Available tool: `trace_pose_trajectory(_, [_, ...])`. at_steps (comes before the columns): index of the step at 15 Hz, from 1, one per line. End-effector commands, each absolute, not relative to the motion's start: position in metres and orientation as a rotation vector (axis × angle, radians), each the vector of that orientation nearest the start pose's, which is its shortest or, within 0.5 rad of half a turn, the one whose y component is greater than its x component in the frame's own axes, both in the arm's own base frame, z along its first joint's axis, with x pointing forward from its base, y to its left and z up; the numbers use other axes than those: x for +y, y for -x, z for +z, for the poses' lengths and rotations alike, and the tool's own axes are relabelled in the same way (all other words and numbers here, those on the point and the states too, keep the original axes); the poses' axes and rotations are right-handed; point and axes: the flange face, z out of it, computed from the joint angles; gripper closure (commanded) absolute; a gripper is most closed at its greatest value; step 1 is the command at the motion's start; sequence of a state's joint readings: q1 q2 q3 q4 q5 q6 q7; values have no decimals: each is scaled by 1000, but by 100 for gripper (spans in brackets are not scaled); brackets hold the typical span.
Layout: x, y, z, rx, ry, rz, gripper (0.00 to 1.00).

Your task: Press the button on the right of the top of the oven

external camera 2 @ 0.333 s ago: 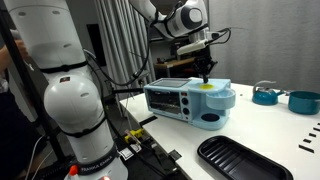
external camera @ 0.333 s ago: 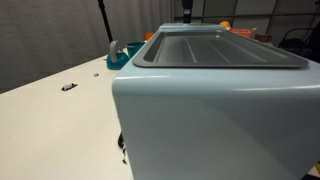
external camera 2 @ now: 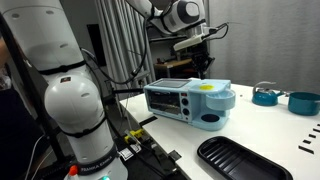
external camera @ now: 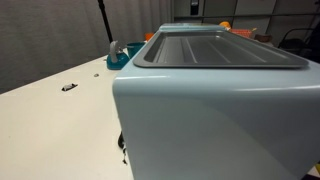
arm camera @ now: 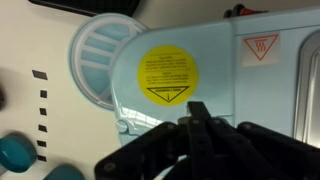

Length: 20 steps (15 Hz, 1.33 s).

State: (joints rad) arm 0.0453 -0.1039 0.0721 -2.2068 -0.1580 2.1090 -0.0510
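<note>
The pale blue oven fills one exterior view point(external camera: 215, 120), its grey ridged, recessed top point(external camera: 215, 50) facing up. It stands on the table's edge in an exterior view point(external camera 2: 190, 100). My gripper point(external camera 2: 203, 66) hangs a little above the oven's top, apart from it. In the wrist view its black fingers point(arm camera: 198, 112) are pressed together and hold nothing. They hover over the blue top near a round yellow warning sticker point(arm camera: 168, 75) and a round ribbed part point(arm camera: 100, 55). I cannot make out a button.
A black tray point(external camera 2: 245, 158) lies at the front of the table, with a teal kettle and pot at the back right. My arm's large white base point(external camera 2: 70, 100) stands beside the table. A teal object point(external camera: 118, 55) and a small black item point(external camera: 69, 87) lie left of the oven.
</note>
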Motion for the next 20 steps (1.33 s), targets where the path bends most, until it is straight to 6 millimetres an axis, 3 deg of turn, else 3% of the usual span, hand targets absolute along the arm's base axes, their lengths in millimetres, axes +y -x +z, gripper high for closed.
trace_pose_trajectory(1, [55, -458, 479, -440, 3277, -40, 100])
trace_pose_trajectory(4, [54, -441, 510, -422, 3278, -116, 100])
trace_pose_trajectory(6, [52, -441, 520, -379, 3293, -264, 100])
trace_pose_trajectory(11, [47, -448, 522, -304, 3297, -528, 100])
trace_pose_trajectory(15, [44, -449, 517, -240, 3308, -596, 100])
trace_pose_trajectory(16, [43, -449, 516, -221, 3309, -598, 74])
trace_pose_trajectory(17, [43, -448, 515, -215, 3308, -599, 73])
trace_pose_trajectory(20, [44, -446, 514, -195, 3314, -591, 52])
